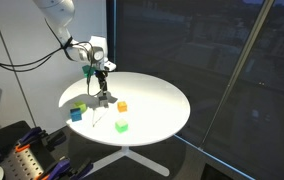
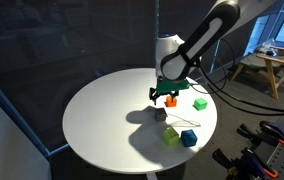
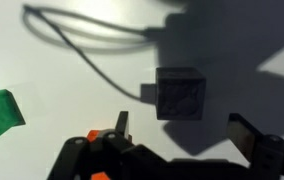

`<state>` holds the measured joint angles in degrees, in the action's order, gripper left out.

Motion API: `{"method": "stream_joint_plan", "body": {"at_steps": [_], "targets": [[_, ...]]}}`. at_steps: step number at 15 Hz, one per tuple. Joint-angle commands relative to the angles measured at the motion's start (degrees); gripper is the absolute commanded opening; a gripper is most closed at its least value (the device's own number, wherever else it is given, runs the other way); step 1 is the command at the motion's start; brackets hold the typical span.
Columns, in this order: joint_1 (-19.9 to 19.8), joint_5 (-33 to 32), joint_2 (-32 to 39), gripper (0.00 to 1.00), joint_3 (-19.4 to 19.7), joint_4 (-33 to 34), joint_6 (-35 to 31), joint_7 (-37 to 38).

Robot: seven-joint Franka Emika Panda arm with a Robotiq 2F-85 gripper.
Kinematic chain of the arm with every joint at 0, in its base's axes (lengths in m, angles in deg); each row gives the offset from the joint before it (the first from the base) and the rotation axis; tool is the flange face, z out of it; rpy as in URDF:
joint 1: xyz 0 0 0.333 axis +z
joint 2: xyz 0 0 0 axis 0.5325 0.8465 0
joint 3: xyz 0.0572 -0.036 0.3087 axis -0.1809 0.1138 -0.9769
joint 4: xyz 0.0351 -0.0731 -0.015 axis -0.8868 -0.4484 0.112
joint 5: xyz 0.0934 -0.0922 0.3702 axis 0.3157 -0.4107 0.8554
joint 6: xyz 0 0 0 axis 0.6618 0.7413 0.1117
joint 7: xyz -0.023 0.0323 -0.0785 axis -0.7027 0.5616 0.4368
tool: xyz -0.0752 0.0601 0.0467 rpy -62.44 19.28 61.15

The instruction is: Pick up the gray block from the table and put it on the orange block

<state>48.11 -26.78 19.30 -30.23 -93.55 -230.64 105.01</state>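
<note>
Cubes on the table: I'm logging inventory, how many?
5: small gray cube below the claw, orange cube near it, bright green cube nearer the rim, blue cube and yellow-green cube together.

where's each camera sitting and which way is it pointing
Exterior view: raised beside the table, looking down across it; the arm enters from the upper left, with the gripper low near the orange block.
Exterior view: raised at another side, looking down; the arm enters from the upper right, above the gray block.
Wrist view: on the wrist, facing down at the tabletop; the open fingers show along the bottom edge.
Shared: the wrist view and an exterior view both show the gray block.
</note>
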Motion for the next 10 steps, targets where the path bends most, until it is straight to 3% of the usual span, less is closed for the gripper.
{"method": "stream_joint_plan", "body": {"at_steps": [1, 10], "targets": [[1.8, -1.2, 2.4, 1.00, 1.4, 2.5, -1.1, 1.6], [4.1, -1.1, 5.6, 1.00, 3.7, 4.5, -1.4, 2.3]]}}
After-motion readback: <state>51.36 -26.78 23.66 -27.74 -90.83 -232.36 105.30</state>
